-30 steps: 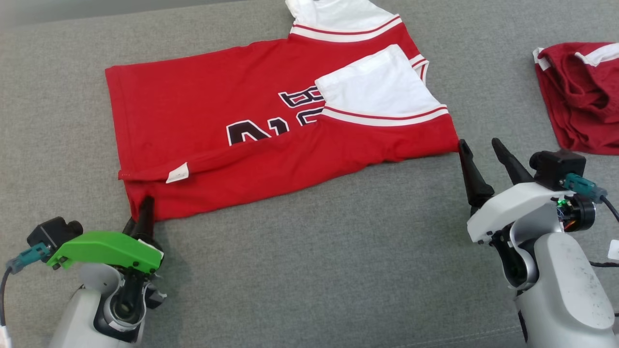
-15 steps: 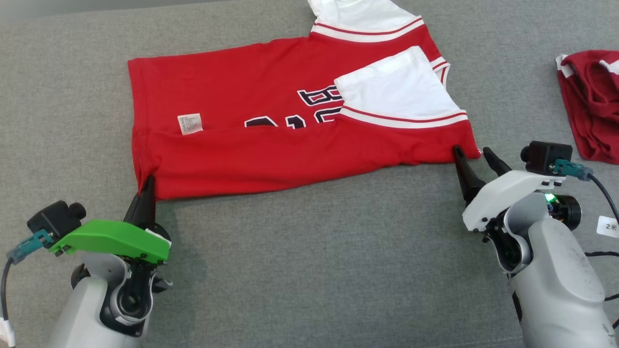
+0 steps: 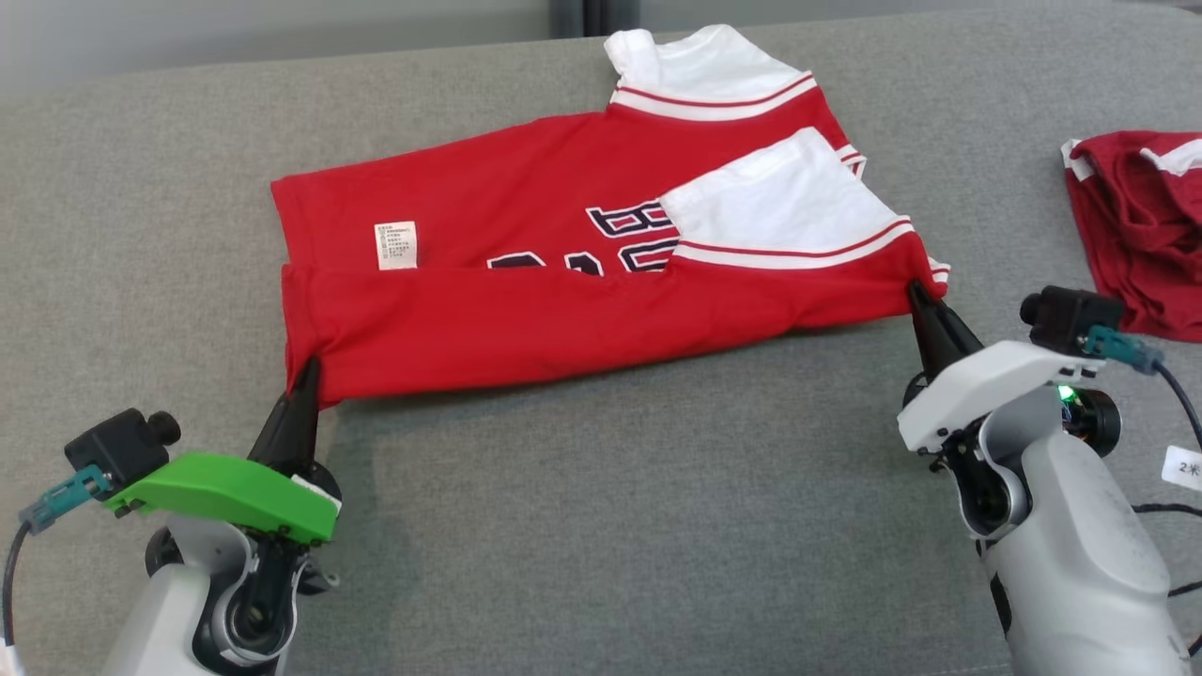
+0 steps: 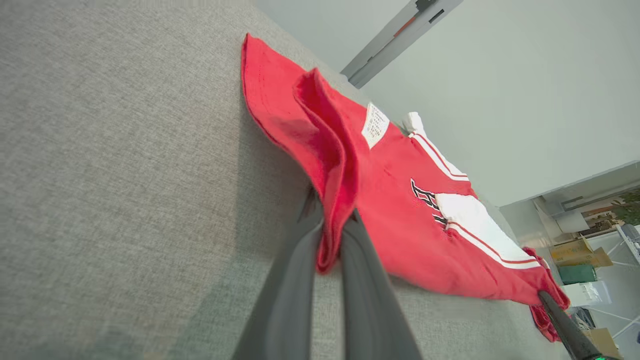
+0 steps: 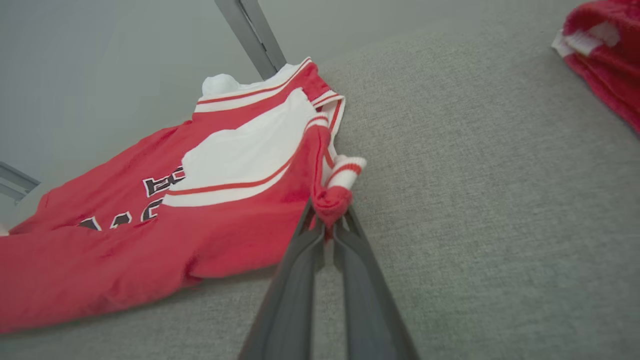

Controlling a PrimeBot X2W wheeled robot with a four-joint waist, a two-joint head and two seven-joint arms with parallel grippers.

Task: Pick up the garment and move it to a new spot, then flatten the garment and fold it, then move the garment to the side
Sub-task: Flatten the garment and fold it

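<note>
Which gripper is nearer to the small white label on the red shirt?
Left. The left gripper pinches the shirt at its near corner, close to the label. The right gripper pinches the opposite corner, far across the shirt.

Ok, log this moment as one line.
phase: fold | left gripper: shut on jersey hem corner | right gripper: shut on jersey shoulder corner | other garment: apart, at right
</note>
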